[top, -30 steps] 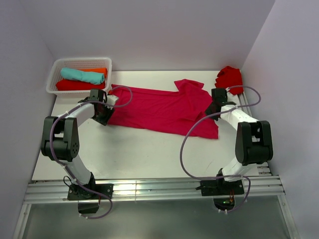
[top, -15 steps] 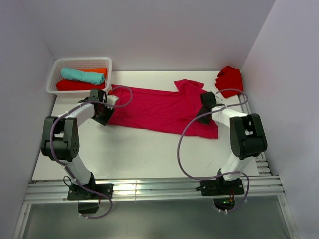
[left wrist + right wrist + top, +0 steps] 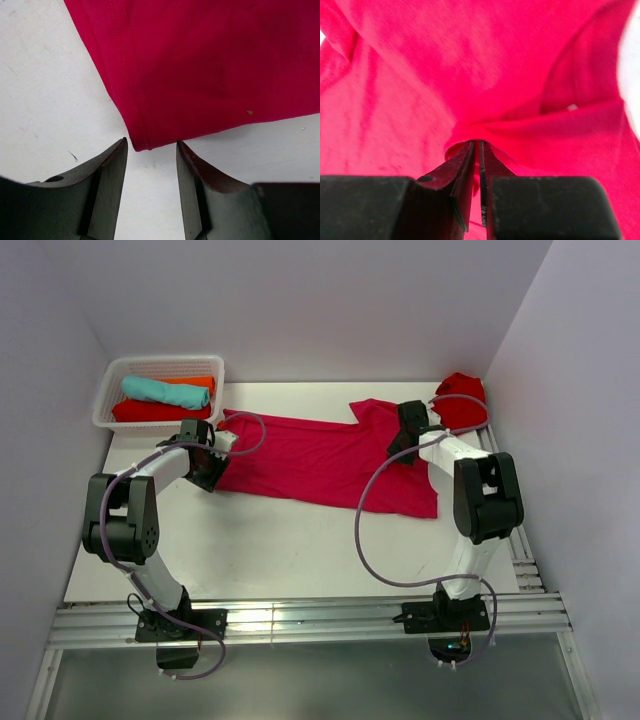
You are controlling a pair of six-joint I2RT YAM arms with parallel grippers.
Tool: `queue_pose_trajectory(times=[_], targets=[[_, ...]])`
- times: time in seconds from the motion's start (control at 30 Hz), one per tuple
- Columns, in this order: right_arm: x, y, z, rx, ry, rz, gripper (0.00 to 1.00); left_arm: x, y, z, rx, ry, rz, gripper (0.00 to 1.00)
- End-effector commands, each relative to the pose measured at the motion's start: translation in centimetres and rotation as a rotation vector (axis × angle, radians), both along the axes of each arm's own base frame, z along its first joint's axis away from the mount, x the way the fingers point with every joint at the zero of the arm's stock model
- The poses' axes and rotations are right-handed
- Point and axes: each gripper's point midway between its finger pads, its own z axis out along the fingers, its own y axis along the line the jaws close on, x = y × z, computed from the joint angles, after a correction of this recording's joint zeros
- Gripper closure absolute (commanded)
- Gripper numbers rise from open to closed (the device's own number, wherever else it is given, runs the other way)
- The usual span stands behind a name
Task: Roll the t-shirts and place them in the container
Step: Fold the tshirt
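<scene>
One crimson t-shirt point(image 3: 310, 460): right end effector point(image 3: 477, 149) pinches its fold, open left end effector point(image 3: 151, 145) faces its corner.

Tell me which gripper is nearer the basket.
Left. The left gripper sits just in front of the basket, at a corner of the shirt; the right gripper is across the table, pinching the shirt.

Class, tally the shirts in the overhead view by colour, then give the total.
Crimson shirt: 1
Red: 2, the rolled red shirt and the crumpled red shirt
Teal shirt: 1
Orange shirt: 1
Total: 5
</scene>
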Motion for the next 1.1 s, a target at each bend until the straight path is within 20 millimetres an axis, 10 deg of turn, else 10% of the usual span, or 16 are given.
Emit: queue_pose_trajectory(times=[0.0, 0.5, 1.07], targets=[[1.5, 0.8, 0.2, 0.008, -0.004, 0.026, 0.83, 0.4, -0.4, 0.8, -0.010, -0.022, -0.021, 0.51], [3.8, 0.6, 0.3, -0.026, 0.009, 0.023, 0.61, 0.5, -0.4, 0.7, -0.010, -0.015, -0.024, 0.51], [1.5, -2.5, 7.1, -0.124, -0.094, -0.054, 0.46, 1.0, -0.9, 3.6, -0.054, -0.087, -0.037, 0.34]])
